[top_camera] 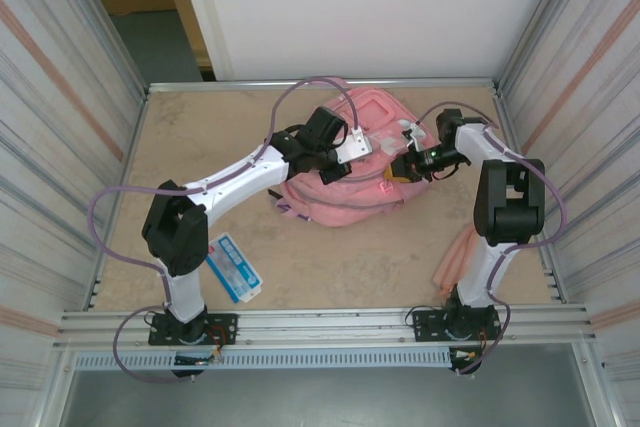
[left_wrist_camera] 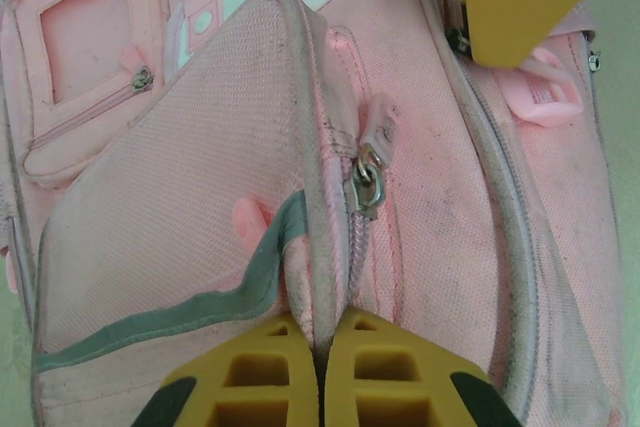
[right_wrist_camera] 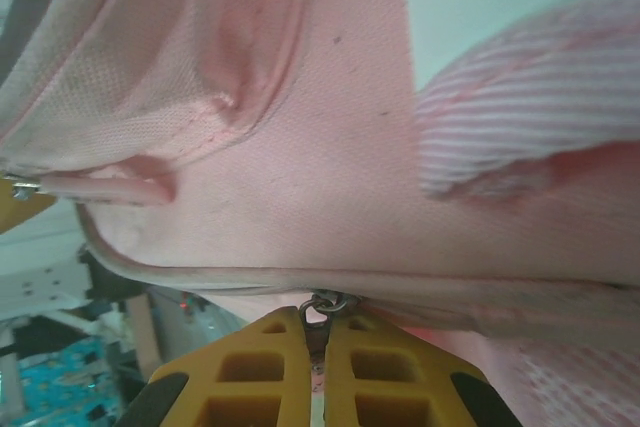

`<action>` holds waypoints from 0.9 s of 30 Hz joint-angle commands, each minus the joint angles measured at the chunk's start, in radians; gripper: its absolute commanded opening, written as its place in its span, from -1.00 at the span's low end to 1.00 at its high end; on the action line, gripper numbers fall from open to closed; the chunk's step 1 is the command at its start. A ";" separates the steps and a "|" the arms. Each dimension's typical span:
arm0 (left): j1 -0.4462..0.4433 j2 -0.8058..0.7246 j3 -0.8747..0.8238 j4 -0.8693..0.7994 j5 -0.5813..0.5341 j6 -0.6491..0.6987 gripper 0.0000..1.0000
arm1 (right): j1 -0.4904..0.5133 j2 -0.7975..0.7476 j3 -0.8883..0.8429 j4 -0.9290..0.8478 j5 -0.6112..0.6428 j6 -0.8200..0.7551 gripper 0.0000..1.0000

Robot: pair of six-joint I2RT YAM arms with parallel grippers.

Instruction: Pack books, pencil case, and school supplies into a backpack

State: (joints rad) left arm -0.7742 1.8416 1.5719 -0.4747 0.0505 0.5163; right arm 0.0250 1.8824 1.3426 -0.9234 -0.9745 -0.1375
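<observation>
Backpack (top_camera: 335, 199) lies flat mid-worktop (top_camera: 200, 137), and both hands are on it.

Left hand (left_wrist_camera: 320, 347): fingers pressed together, pinching the flap edge (left_wrist_camera: 305, 147) with the grey piping, right beside a zip. Right hand (right_wrist_camera: 318, 347): fingers pressed together on a zip pull (right_wrist_camera: 326, 304), holding it by the metal ring. I read this as the opening step: left anchors the cloth, right runs the zip.

Handling, as I judge it:
- The bag is soft and floppy and looks light. It'll sag and drag rather than hold shape, so take it by seams, piping or pulls, not by the panels.
- The pull is small and metal, so it probably slips easily. Pull along the track, not away from it.
- The mouth won't stay open on its own. One hand has to hold the rim.

Case (top_camera: 233, 267) is flat on the worktop near the left base, well apart from the bag. It looks thin and stiff enough to take by a long edge.
</observation>
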 commanded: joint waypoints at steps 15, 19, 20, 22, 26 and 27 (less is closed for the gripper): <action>-0.016 0.014 0.043 0.169 0.050 -0.193 -1.00 | 0.144 -0.148 -0.208 0.418 -0.119 0.361 -0.87; -0.016 0.022 0.047 0.167 0.054 -0.211 -1.00 | 0.186 -0.194 -0.230 0.482 -0.104 0.424 -0.80; -0.016 0.023 0.045 0.172 0.053 -0.209 -1.00 | 0.194 -0.204 -0.232 0.487 -0.093 0.433 -0.80; -0.016 0.031 0.043 0.180 0.047 -0.208 -1.00 | 0.205 -0.227 -0.236 0.491 -0.063 0.443 -0.80; -0.017 0.042 0.053 0.175 0.052 -0.215 -1.00 | 0.237 -0.265 -0.260 0.519 -0.014 0.475 -0.80; -0.016 0.041 0.051 0.177 0.053 -0.216 -1.00 | 0.246 -0.268 -0.260 0.518 -0.006 0.477 -0.81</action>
State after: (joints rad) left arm -0.7750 1.8759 1.5730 -0.4122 0.0448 0.3332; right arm 0.2321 1.6604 1.0885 -0.4599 -0.9798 0.3008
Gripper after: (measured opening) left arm 0.055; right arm 0.098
